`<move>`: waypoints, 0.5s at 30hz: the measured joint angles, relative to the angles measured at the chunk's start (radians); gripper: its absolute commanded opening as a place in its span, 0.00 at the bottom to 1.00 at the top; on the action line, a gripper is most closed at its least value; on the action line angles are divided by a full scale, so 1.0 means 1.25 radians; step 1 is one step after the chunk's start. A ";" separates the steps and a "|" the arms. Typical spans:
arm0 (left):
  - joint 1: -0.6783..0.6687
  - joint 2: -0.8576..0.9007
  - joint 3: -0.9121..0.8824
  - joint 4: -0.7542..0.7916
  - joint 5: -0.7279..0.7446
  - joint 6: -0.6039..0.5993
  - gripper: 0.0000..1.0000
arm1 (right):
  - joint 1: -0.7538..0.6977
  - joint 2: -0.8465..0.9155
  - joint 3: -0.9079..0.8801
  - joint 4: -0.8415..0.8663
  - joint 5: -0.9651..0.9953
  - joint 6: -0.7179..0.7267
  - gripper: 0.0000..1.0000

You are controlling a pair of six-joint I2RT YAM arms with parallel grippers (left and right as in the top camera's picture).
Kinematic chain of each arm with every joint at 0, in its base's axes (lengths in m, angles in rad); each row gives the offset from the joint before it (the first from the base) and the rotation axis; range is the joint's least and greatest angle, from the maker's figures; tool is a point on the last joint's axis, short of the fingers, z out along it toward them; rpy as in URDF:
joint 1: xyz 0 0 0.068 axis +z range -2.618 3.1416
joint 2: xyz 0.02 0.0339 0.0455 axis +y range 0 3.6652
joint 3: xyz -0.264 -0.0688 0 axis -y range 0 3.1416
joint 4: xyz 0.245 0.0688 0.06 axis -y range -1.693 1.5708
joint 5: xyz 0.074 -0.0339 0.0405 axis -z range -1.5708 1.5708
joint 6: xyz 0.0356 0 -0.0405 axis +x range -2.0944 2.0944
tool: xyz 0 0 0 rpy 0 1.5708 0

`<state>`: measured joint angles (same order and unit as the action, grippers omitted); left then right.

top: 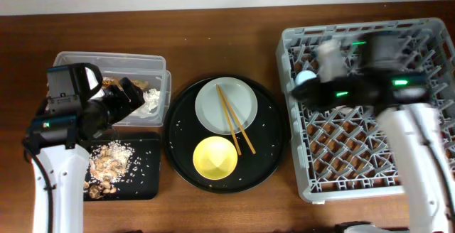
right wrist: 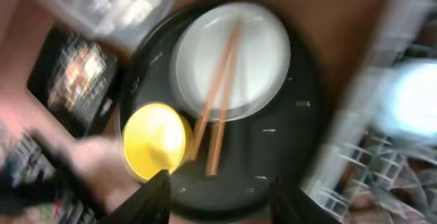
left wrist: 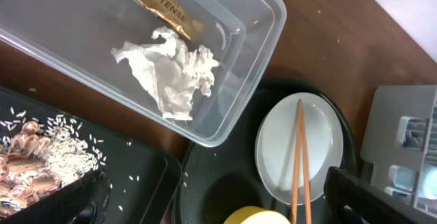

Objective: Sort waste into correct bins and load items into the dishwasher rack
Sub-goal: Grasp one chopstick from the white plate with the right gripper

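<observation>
The clear tub [top: 160, 66] holds the crumpled white tissue [left wrist: 171, 70] and the brown-and-gold wrapper [left wrist: 160, 2]. Crumbly food scraps [top: 108, 163] lie in the shallow black tray [top: 146, 183]. My left gripper [left wrist: 218, 207] is open and empty, hovering over the tub's near right corner [top: 135, 94]. The pale plate [top: 226, 104] carries the wooden chopsticks [top: 236, 123], with the yellow bowl [top: 215, 157] beside it. A light-blue cup [top: 306, 77] sits in the grey rack [top: 426, 41]. My right gripper [right wrist: 222, 200] is open and empty, blurred, at the rack's left side. No pink cup can be made out.
The plate and bowl rest on a large round black tray [top: 270, 141] between the bins and the rack. Rice grains are scattered on it. My right arm [top: 370, 84] stretches across the rack's far half. The bare wooden table [top: 213, 41] shows behind the tray.
</observation>
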<state>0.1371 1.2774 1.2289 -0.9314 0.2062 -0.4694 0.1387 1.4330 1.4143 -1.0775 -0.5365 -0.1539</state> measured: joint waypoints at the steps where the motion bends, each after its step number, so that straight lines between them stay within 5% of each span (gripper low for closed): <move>1: 0.000 0.000 0.000 0.000 -0.001 0.000 0.99 | 0.068 0.008 0.000 -0.001 0.032 0.001 0.47; 6: 0.000 0.000 0.000 0.000 -0.001 0.000 0.99 | 0.277 0.157 0.002 0.045 0.262 0.060 0.47; 15: 0.000 0.000 0.000 0.000 -0.001 0.000 0.99 | 0.288 0.394 0.003 0.203 0.325 0.063 0.47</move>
<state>0.1371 1.2774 1.2289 -0.9314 0.2047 -0.4694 0.4992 1.9255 1.4178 -0.8242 -0.1303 -0.0750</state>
